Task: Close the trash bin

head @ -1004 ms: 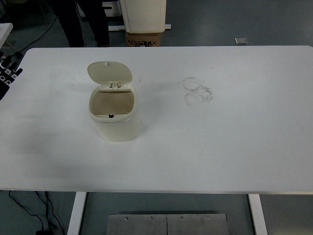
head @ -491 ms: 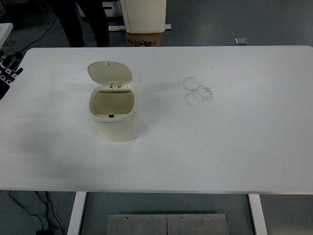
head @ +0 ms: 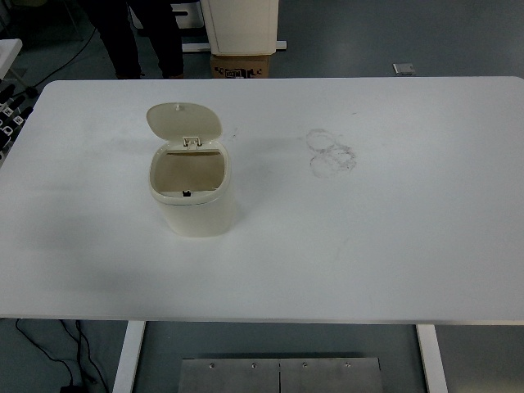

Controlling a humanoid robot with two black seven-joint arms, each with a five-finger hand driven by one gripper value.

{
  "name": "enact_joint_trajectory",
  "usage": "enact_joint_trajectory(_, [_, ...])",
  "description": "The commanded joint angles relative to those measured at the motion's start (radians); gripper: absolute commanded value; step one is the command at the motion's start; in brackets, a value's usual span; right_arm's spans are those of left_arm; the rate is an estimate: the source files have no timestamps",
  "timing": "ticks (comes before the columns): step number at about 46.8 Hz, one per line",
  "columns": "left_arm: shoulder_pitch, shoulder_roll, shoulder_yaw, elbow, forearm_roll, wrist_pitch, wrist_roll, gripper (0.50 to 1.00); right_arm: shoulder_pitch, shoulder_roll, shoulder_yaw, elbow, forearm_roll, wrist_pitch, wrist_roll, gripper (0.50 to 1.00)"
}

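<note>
A cream trash bin (head: 193,201) stands upright on the white table (head: 393,237), in the left half and a little toward the far side. Its long axis is vertical, from the base up to the mouth. The lid (head: 184,121) is open: it is tilted back on the hinge at the far rim, and its inner face looks toward the near edge of the table and upward. The opening of the bin points up, and the brownish inside is visible. At the far left edge of the picture, a small part of the left hand (head: 10,110) shows beside the table corner; it is black with pale marks, and it is not possible to tell how it is held. The right hand does not show. Some faint grey ring marks (head: 330,152) lie on the table, well apart from the bin, to its right. At the top, a person's dark legs (head: 135,37) stand behind the table, near a cardboard box (head: 240,65).
</note>
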Motion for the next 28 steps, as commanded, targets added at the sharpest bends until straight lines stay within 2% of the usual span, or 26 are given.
enact_joint_trajectory(1, [-0.043, 0.006, 0.078, 0.000, 0.000, 0.000, -0.001, 1.000, 0.001, 0.000, 0.001, 0.000, 0.001, 0.000, 0.000, 0.991])
enact_joint_trajectory(7, [-0.124, 0.047, 0.240, -0.017, 0.000, 0.025, -0.001, 1.000, 0.000, 0.000, 0.000, 0.000, 0.000, 0.000, 0.000, 0.991])
enact_joint_trajectory(16, [-0.241, 0.122, 0.450, -0.148, 0.000, 0.029, -0.001, 1.000, 0.000, 0.000, 0.000, 0.000, 0.001, 0.000, 0.000, 0.991])
enact_joint_trajectory(28, [-0.397, 0.173, 0.651, -0.283, 0.000, 0.069, -0.001, 1.000, 0.000, 0.000, 0.000, 0.000, 0.000, 0.000, 0.000, 0.991])
